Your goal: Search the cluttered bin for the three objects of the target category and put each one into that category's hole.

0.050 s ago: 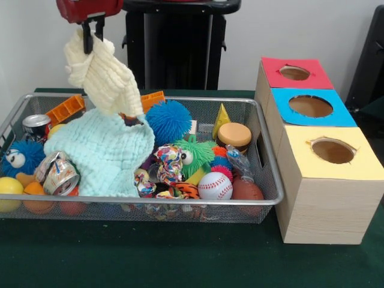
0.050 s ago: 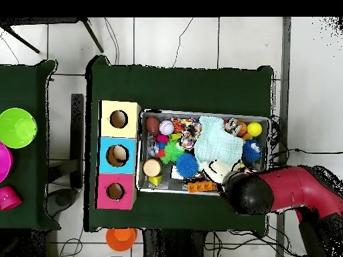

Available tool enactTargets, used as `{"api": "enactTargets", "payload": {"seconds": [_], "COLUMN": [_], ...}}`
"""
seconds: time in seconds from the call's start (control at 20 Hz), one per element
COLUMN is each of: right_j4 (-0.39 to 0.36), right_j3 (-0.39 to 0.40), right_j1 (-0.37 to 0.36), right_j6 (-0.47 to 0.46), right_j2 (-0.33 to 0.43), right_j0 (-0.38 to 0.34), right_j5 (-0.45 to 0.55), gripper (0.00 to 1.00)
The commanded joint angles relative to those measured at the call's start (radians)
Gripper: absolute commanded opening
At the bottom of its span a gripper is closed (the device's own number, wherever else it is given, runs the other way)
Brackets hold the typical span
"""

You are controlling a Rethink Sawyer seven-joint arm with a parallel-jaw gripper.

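The hand [image 1: 92,31] is clamped on the top corner of a cream cloth [image 1: 103,75], which hangs above the bin's [image 1: 264,174] left rear. Its long axis runs downward, slanting right, the low end touching the mint cloth [image 1: 102,153]. With so small a pinch, it may slip free or drag the clutter.

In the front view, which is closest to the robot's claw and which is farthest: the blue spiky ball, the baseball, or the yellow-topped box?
From the gripper, holding the cream cloth:
1. Blue spiky ball, at the bin's back, middle.
2. Baseball, at the bin's front edge.
3. Yellow-topped box, outside the bin, right.
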Motion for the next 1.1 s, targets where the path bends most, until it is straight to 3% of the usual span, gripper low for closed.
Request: {"api": "enactTargets", "payload": {"seconds": [0.05,0.5,1.1], "right_j4": [-0.112,-0.195,-0.25], "right_j3": [-0.01,-0.04,-0.093], "right_j1": [0.031,0.08,0.084], "right_j6": [-0.347,-0.361,-0.432], "right_j2": [-0.01,-0.021,-0.008], "right_j0": [-0.012,-0.03,-0.034], "right_j5": [0.129,0.12,0.141], "gripper": [0.0,0.0,0.0]}}
